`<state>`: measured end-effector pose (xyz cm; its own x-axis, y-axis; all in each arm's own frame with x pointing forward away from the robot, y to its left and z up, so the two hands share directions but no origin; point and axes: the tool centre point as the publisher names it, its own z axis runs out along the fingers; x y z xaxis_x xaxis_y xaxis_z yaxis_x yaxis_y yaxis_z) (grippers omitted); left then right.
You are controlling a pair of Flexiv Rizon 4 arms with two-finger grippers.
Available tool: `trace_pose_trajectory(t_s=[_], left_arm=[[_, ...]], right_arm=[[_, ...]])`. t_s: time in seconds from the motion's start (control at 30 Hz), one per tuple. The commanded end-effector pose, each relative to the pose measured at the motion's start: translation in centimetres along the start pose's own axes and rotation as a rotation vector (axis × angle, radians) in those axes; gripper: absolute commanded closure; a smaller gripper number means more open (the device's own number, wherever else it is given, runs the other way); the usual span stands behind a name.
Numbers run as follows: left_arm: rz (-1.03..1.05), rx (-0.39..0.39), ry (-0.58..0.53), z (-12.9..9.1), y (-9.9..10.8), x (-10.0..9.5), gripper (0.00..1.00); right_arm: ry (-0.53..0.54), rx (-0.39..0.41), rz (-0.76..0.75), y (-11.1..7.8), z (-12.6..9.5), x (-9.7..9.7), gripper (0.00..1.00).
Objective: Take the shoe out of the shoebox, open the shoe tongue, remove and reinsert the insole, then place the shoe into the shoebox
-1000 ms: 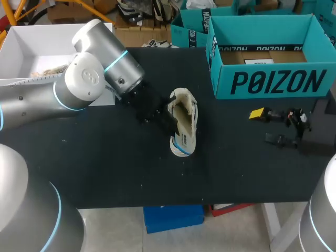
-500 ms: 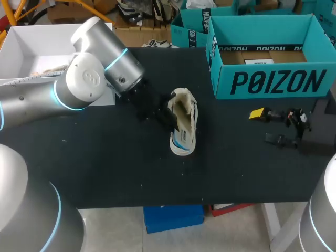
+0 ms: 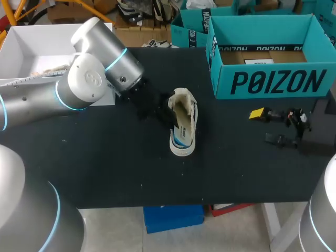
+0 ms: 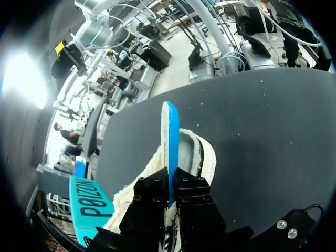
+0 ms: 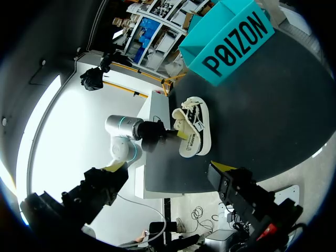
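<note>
Blue foam is what's at stake here. The insole (image 4: 169, 135) stands on edge, rising out of the fleece-lined shoe (image 4: 202, 157). The left gripper (image 4: 170, 181) has its dark fingers pinched together on the insole's lower part from both sides.

The shoe lies near the middle of the black table (image 3: 105, 157), well apart from the teal shoebox (image 3: 270, 81) at the far right. The right gripper (image 3: 264, 126) hovers over the table in front of that box, its jaws spread wide and holding nothing, so nothing pins the shoe down.

That is the main risk. If the insole drags on the lining while it is pushed in, the light shoe may slide along with it. The hold is narrow and edge-on, so the foam could also slip free or fold over. On reinsertion, a bent insole might bunch up inside the shoe rather than lie flat.
</note>
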<state>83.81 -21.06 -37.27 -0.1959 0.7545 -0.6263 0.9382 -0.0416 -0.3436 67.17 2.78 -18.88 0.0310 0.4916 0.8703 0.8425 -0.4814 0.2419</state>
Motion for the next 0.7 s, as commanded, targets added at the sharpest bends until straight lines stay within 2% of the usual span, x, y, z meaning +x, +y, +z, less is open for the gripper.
trace_pose_trajectory(t_s=[0.03, 0.2, 0.6, 0.63, 0.67, 0.7], left_arm=[[-0.006, -0.013, -0.001, 0.23, 0.53, 0.18, 1.00], [-0.002, -0.062, -0.006, -0.18, 1.10, -0.03, 1.00], [0.000, -0.086, -0.010, -0.28, 1.44, -0.56, 1.00], [0.000, -0.085, -0.009, -0.22, 1.39, -0.57, 0.91], [0.001, -0.082, -0.009, -0.18, 1.20, -0.63, 0.69], [0.005, -0.076, -0.012, -0.21, 0.99, -0.74, 0.57]], right_arm=[[0.000, 0.000, 0.001, 0.01, 0.00, 0.03, 0.00], [0.000, 0.000, 0.001, 0.01, 0.00, 0.03, 0.00], [0.000, 0.000, 0.001, 0.01, 0.00, 0.03, 0.00], [0.000, 0.000, 0.001, 0.01, 0.00, 0.03, 0.00], [0.000, 0.000, 0.001, 0.01, 0.00, 0.03, 0.00], [0.000, 0.000, 0.001, 0.01, 0.00, 0.03, 0.00]])
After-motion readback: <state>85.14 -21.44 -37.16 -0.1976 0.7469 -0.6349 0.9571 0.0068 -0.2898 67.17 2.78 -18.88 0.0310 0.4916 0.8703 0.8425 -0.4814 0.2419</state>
